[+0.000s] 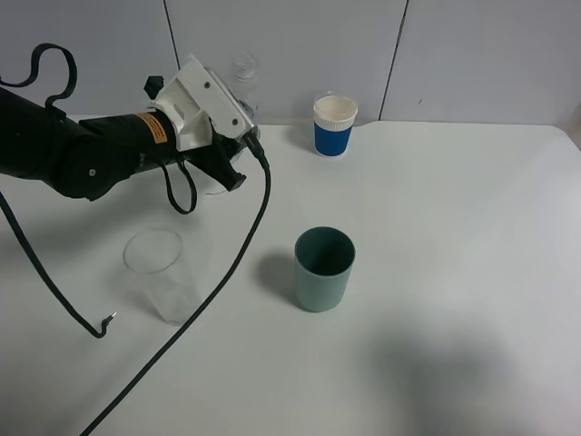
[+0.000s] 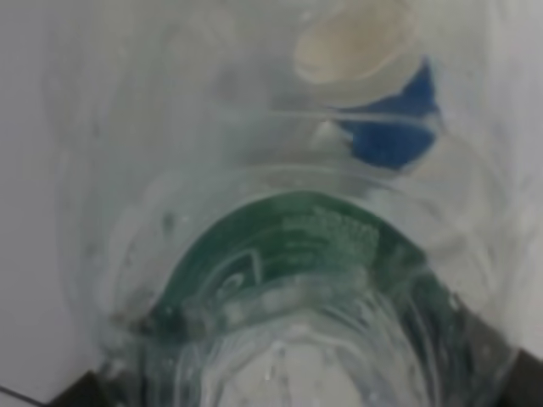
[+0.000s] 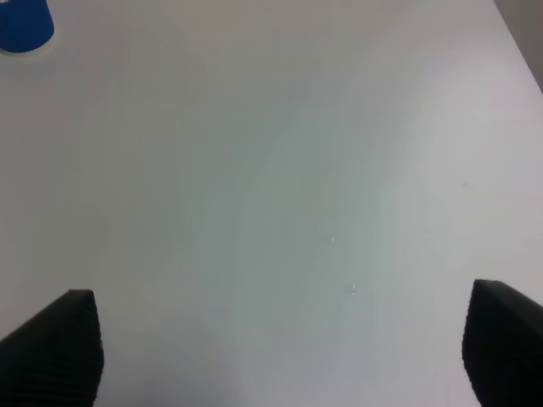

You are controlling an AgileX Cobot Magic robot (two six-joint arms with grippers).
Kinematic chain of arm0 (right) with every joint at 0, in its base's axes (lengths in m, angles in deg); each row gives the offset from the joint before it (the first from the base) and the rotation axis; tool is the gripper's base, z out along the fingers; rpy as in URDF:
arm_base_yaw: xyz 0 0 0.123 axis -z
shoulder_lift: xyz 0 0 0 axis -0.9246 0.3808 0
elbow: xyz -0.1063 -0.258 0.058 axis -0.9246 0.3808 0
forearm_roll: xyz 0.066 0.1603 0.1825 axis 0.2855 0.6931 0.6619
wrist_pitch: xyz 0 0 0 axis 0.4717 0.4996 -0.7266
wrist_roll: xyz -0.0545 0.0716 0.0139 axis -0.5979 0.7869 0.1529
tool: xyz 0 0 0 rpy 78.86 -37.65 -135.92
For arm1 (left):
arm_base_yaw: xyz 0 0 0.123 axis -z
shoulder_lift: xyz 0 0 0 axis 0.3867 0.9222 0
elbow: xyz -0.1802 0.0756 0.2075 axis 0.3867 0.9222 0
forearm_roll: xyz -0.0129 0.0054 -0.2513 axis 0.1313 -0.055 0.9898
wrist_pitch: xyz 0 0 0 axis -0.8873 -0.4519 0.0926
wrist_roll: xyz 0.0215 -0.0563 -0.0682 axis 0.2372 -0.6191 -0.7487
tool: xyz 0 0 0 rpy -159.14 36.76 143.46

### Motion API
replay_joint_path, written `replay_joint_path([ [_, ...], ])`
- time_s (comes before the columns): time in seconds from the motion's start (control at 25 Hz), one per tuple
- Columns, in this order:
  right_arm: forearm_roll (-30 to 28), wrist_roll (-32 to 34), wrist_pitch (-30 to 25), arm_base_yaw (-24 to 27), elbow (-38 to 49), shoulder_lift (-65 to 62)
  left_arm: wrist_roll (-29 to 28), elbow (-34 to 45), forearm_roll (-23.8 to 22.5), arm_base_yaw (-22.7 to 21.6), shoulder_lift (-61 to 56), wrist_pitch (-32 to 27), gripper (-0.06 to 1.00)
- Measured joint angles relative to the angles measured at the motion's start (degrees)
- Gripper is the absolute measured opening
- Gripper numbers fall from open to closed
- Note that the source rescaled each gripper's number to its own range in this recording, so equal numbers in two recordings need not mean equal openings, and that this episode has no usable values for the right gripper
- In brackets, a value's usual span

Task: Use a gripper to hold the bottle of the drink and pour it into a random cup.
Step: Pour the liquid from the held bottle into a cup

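Bottle [image 1: 243, 73] first: I am seeing it sitting inside the left gripper [image 1: 234, 102], whose jaws are clenching on it. Its clear upper part is poking out just beyond the white jaw parts in the high view. In the left wrist view it is filling almost the whole picture, with its dark green label [image 2: 288, 246] curving across the middle. I am not managing to tell whether the bottle is standing upright or leaning.

I am watching the green cup [image 1: 324, 268] standing upright on the table [image 1: 472, 209], well apart from the left gripper, off to its right and toward the near edge. Nothing is touching it.

A blue paper cup [image 1: 334, 124] with a white rim is standing to the right of the left gripper, near it but apart. It is also showing, blurred, through the bottle's clear wall in the left wrist view [image 2: 390, 127]. A clear tumbler [image 1: 162, 274] is standing on the near side of that gripper, a little to its left and apart from it. A black cable [image 1: 245, 245] is trailing from the gripper across the table between the tumbler and the green cup.

My right gripper [image 3: 280, 348] is hanging over bare table with its jaws spread wide and nothing between them. The blue paper cup [image 3: 24, 25] is peeking in far ahead of it.
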Motion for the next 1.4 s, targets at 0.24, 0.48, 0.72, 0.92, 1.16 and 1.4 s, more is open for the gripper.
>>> replay_joint_path([
  [0.24, 0.0, 0.0, 0.0, 0.0, 0.0, 0.0, 4.8, 2.9, 2.6, 1.2, -1.4, 1.2, 0.00],
  [0.48, 0.0, 0.0, 0.0, 0.0, 0.0, 0.0, 7.9, 4.1, 3.1, 2.5, -2.2, 2.7, 0.00],
  [0.72, 0.0, 0.0, 0.0, 0.0, 0.0, 0.0, 13.8, 4.2, 6.9, 5.9, -2.4, 4.0, 0.00],
  [0.92, 0.0, 0.0, 0.0, 0.0, 0.0, 0.0, 18.9, 4.2, 10.2, 8.2, -2.4, 4.4, 0.00],
  [1.16, 0.0, 0.0, 0.0, 0.0, 0.0, 0.0, 26.0, 4.2, 13.9, 9.9, -2.4, 5.1, 0.00],
  [1.4, 0.0, 0.0, 0.0, 0.0, 0.0, 0.0, 32.4, 4.2, 17.5, 11.8, -2.4, 5.7, 0.00],
])
